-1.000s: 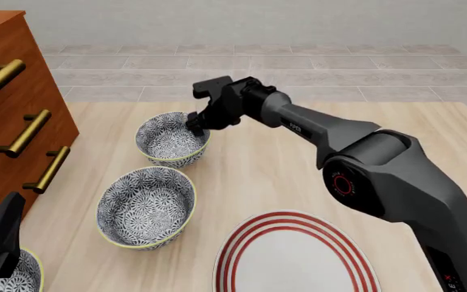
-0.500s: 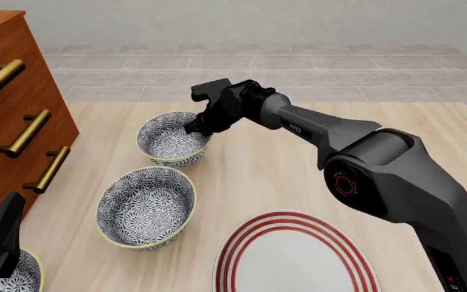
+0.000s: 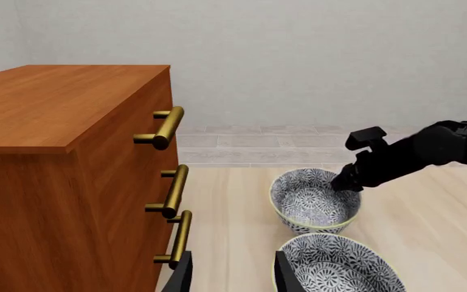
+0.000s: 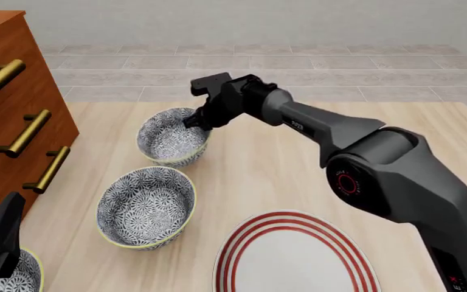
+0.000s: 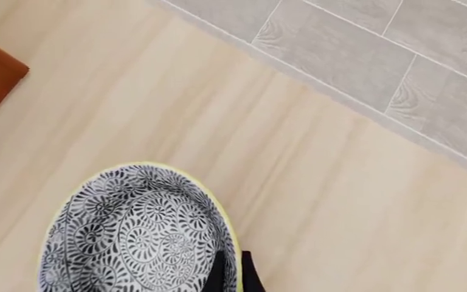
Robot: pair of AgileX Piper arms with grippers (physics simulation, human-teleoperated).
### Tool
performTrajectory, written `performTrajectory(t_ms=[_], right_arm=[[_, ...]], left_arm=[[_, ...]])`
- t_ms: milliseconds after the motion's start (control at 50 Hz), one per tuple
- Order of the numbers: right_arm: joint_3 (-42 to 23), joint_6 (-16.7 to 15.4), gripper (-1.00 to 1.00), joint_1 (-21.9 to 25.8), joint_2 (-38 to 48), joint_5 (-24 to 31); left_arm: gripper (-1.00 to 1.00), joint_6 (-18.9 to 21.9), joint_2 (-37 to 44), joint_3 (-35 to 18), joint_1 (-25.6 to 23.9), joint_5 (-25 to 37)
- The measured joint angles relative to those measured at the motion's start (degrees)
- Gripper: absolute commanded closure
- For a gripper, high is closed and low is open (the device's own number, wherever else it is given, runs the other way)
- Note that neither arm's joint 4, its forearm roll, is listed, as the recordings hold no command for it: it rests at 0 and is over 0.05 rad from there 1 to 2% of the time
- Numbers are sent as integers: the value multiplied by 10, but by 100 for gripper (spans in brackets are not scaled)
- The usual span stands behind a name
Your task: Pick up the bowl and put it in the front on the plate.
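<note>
Three patterned bowls stand in a row on the table's left side. My right gripper is shut on the right rim of the far bowl, which leans a little. In the right wrist view its fingers pinch that bowl's yellow rim, one inside and one outside. The red-ringed plate lies at the near edge, right of the bowls. My left gripper is open and holds nothing, low at the near left, above the nearest bowl.
A middle bowl sits between the far bowl and the nearest one. A wooden dresser with brass handles stands along the left side. Grey floor tiles lie beyond the table's far edge.
My right gripper has settled onto the far bowl's rim and risen slightly. The bowl now leans and has shifted a little. The left arm has not moved.
</note>
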Motion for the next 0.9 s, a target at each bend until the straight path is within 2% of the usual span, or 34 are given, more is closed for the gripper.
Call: performTrajectory(t_ms=[400,900], right_arm=[[-7,3,100,-7,-21,3],[60,12,100,-11,-84,-22]], left_arm=[[-100,0,0,0,0,0],[-100,0,0,0,0,0]])
